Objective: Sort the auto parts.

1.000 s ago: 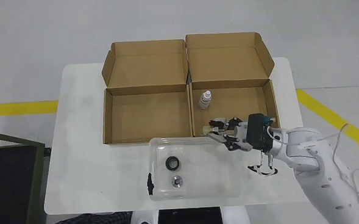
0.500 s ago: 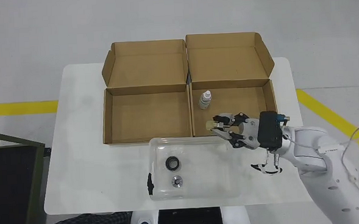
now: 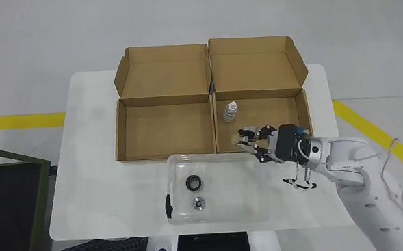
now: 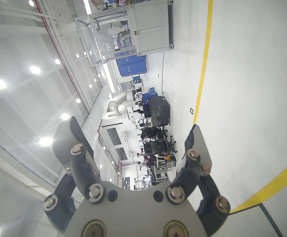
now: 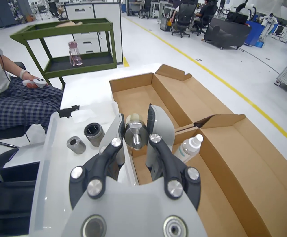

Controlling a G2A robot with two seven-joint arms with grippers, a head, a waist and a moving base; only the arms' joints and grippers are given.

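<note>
Just then, your right gripper (image 5: 134,117) had its fingers clamped on the metal stud (image 5: 133,133). The stud's thread pointed back at the wrist, and it hung over the near wall of the box (image 5: 226,161) holding the bottle (image 5: 190,145). Its capped end was partly hidden. Your left gripper (image 4: 133,124) stood wide, empty, facing the room.

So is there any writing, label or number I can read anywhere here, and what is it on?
Nothing here reads clearly.
Label on the small bottle: print too small to read.
White mark on the blue cabinets across the hall: too small.
Cardboard boxes: no print visible.
</note>
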